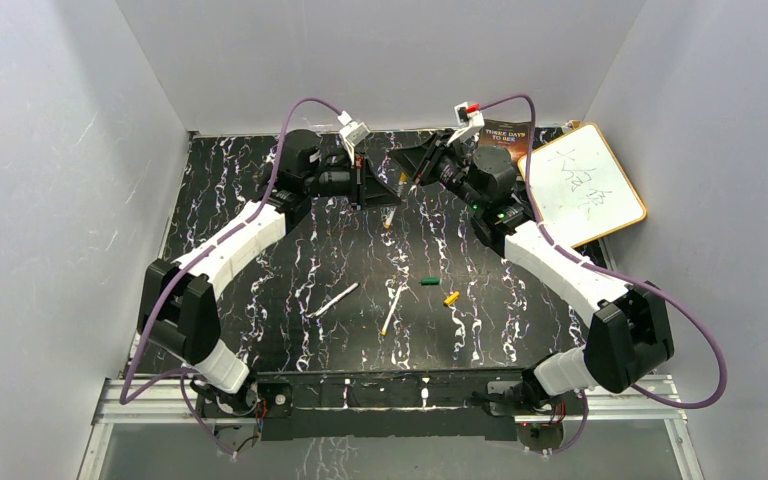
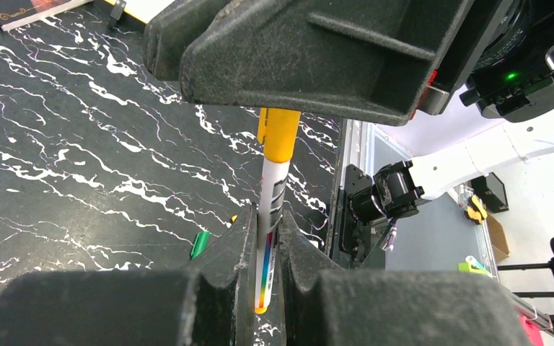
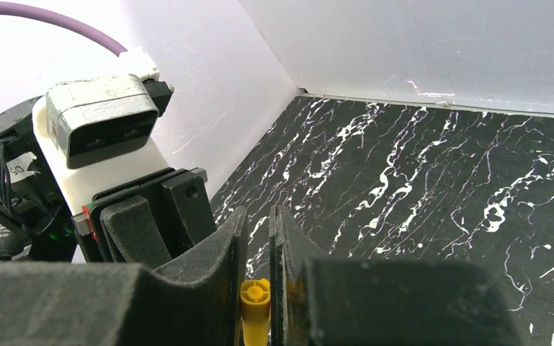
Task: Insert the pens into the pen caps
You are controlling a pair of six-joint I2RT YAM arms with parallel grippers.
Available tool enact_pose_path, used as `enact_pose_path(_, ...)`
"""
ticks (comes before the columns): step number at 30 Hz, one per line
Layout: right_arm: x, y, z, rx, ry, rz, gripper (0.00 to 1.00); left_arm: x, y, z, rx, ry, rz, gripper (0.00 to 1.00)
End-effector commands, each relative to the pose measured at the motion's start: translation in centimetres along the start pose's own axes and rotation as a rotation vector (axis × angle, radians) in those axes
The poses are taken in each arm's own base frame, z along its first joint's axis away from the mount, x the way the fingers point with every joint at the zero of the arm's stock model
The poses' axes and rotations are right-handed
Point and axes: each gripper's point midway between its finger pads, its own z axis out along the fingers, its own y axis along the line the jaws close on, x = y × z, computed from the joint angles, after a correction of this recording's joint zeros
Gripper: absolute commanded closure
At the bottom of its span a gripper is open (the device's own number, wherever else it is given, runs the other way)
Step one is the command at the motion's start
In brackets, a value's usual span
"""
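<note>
Two arms reach to the tabletop's (image 1: 290, 340) far edge. My left claw (image 2: 263, 223) pinches a pen (image 2: 270, 194). My right claw (image 3: 254, 238) squeezes the yellow cap (image 3: 254, 299) on it. Spare pens (image 1: 337, 299) (image 1: 393, 310) lie mid-tabletop.

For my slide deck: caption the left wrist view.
Left gripper clamps a pen; its yellow cap sits in the right gripper.

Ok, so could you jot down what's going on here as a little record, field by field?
Left gripper: shut on the held pen
Right gripper: shut on the held yellow cap
Join: the cap sits over the pen's end
Loose pens: left pen and middle pen, flat on the table
Loose caps: green cap and loose yellow cap, right of those pens
</note>
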Motion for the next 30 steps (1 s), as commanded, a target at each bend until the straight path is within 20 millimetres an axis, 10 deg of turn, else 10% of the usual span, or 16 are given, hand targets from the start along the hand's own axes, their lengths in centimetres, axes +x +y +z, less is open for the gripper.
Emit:
enact_pose_path(1,9.7,2.3,-2.2,-0.087,0.348,0.084,1.0,-9.6,-0.6,-1.1,-0.095,-0.244,0.239,1.0)
enact_pose_path(30,19.6,2.3,-5.2,-0.005,0.598,0.064,1.0,-15.3,-0.7,-4.8,-0.105,-0.417,0.231,1.0)
